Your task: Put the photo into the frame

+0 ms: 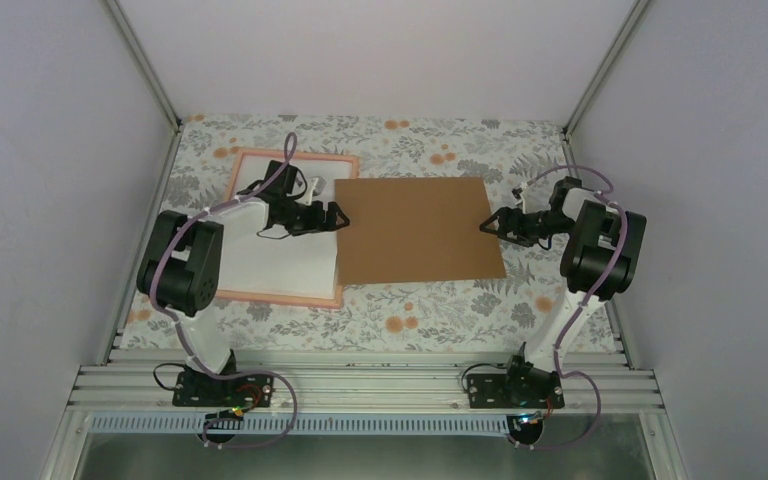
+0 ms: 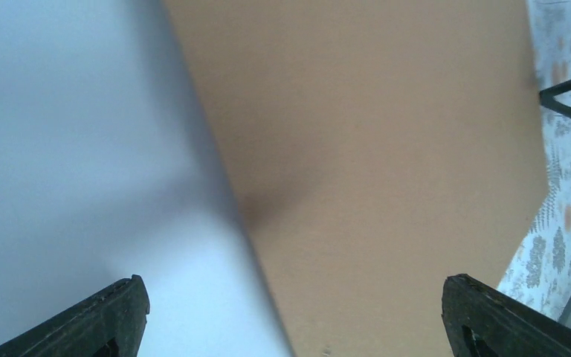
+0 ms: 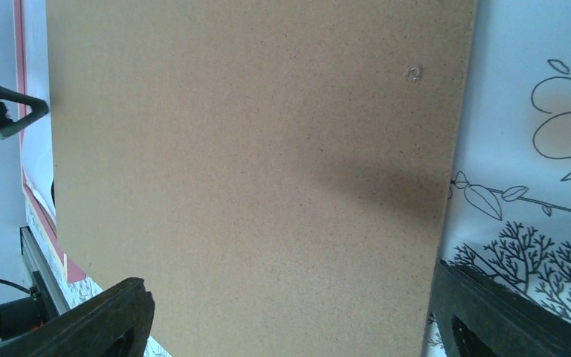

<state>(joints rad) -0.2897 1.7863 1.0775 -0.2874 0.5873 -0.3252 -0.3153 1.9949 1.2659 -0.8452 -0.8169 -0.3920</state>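
The pink-orange frame [image 1: 296,155] lies flat at the left on the floral table. A white sheet [image 1: 285,262] fills it; no sunset print shows, and I cannot tell if this is the photo's white back. A plain brown board [image 1: 418,230] lies in the middle, its left edge over the frame's right side. My left gripper [image 1: 333,215] is open and empty over that left edge, straddling white sheet [image 2: 82,149] and board [image 2: 386,163]. My right gripper [image 1: 490,222] is open and empty at the board's right edge, low over the board [image 3: 253,163].
The floral cloth [image 1: 430,310] covers the table, with side posts and walls close on both sides. An aluminium rail [image 1: 360,385] with both arm bases runs along the near edge. The frame's pink edge [image 3: 19,89] shows past the board in the right wrist view.
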